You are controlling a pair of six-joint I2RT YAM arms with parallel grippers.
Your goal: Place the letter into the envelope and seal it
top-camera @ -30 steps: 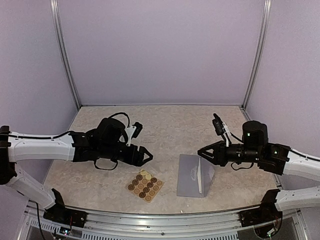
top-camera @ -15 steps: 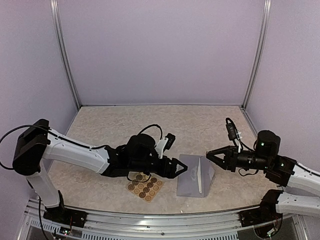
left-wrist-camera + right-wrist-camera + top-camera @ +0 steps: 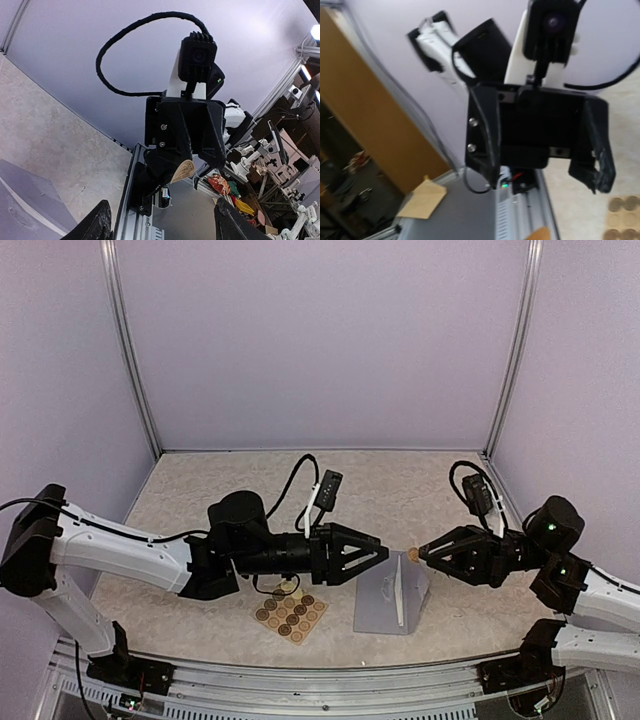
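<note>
High above the envelope [image 3: 385, 612] lying on the table [image 3: 380, 490], the right gripper [image 3: 420, 554] is pinching 1 round sticker [image 3: 182, 171], so the left gripper [image 3: 380, 556], jaws spread, should be closing softly on its free edge.

The left arm [image 3: 130, 555] is now extended from its retracted position at the table's left and passes above the sticker sheet [image 3: 290, 612]. The left gripper [image 3: 383, 553] is raised from beside the left edge of the envelope [image 3: 385, 608], and its jaws, spread apart, face the right gripper [image 3: 421, 554] tip to tip. The right gripper is raised higher above the envelope. A round brown sticker [image 3: 411, 554] is now visible, pinched at its fingertips.
</note>
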